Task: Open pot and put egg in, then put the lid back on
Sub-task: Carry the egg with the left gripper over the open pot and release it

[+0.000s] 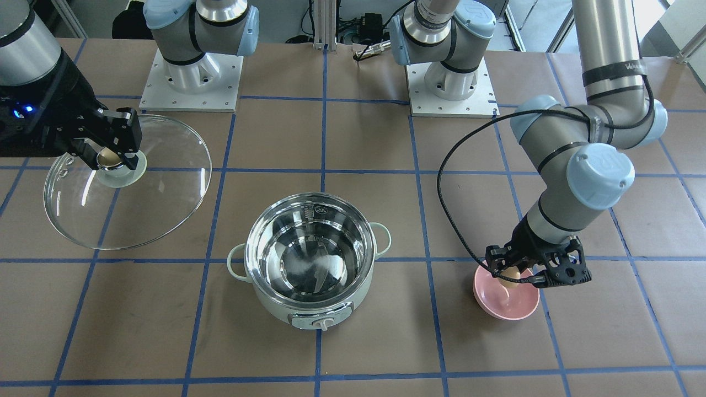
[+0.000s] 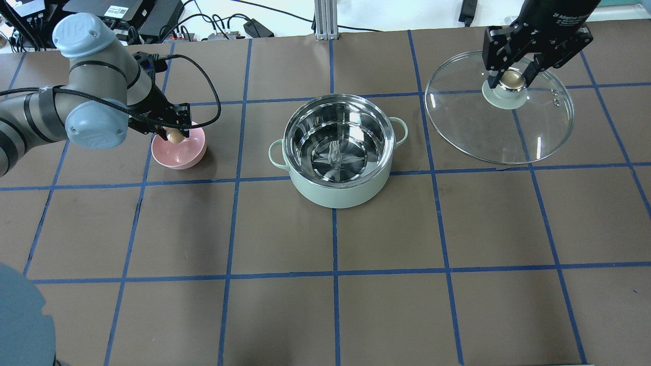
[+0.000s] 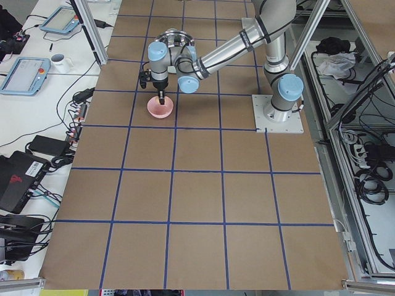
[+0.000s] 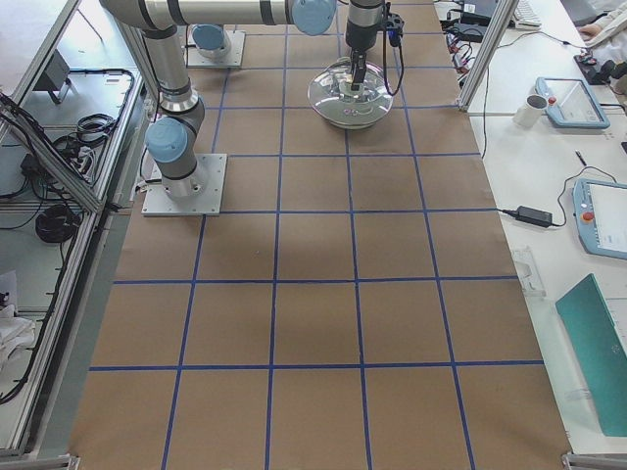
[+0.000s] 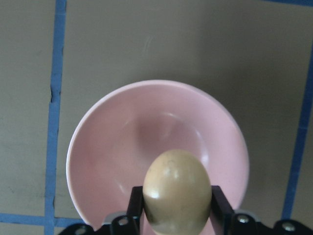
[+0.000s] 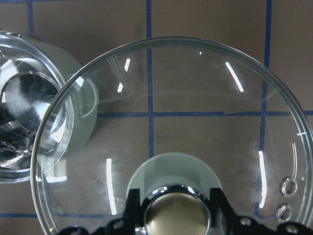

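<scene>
The mint-green pot (image 2: 335,195) stands open at the table's middle, its steel inside bare; it also shows in the front view (image 1: 276,309) and at the left of the right wrist view (image 6: 29,117). My left gripper (image 2: 174,136) is shut on the tan egg (image 5: 177,191) and holds it just above a pink bowl (image 5: 146,122). The egg also shows in the front view (image 1: 512,275). My right gripper (image 2: 510,81) is shut on the tan-gold knob (image 6: 176,218) of the glass lid (image 2: 488,132). It holds the lid off to the pot's right, slightly tilted.
The pink bowl (image 2: 178,157) sits left of the pot in the overhead view, about one grid square away. Both arm bases (image 1: 190,77) stand at the table's robot side. Blue tape lines grid the brown table (image 2: 330,305).
</scene>
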